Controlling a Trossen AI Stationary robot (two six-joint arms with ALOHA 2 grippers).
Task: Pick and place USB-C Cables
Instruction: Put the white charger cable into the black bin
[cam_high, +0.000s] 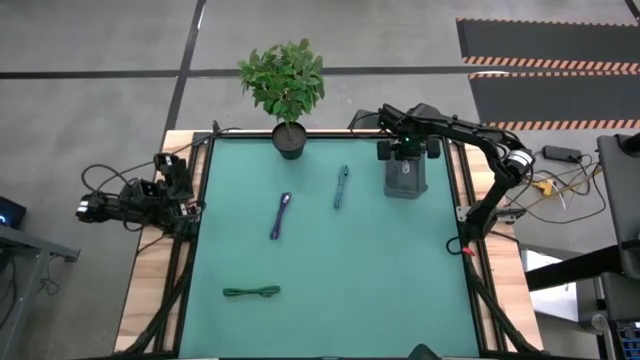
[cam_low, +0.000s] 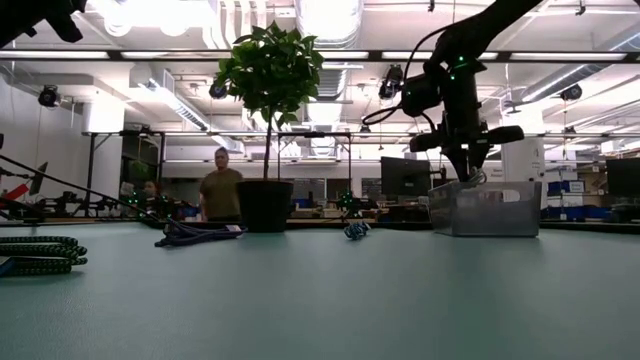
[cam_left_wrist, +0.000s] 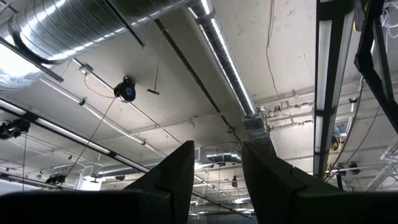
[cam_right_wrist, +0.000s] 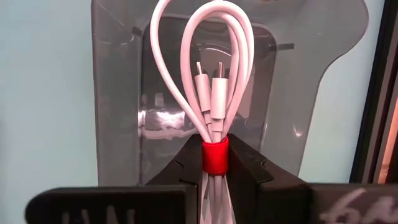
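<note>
My right gripper hangs over the clear plastic bin at the table's far right and is shut on the white cable bundle with its pink-red tie. In the low view the right gripper points down just above the bin. The purple cable, teal cable and green cable lie flat on the green mat. My left gripper is parked off the table's left edge, pointing up at the ceiling, open and holding nothing. My right gripper pinches the white bundle at its pink-red tie, one finger on each side of the band. The fingers come from above, pointing down. The bundle is lifted clear, and its loops and two plugs stick out sideways from the fingers over the bin's opening.
A potted plant stands at the mat's far edge, left of the bin. The folded left arm sits beside the left edge. Wooden borders and black frame rails run along both sides. A person stands in the room beyond.
</note>
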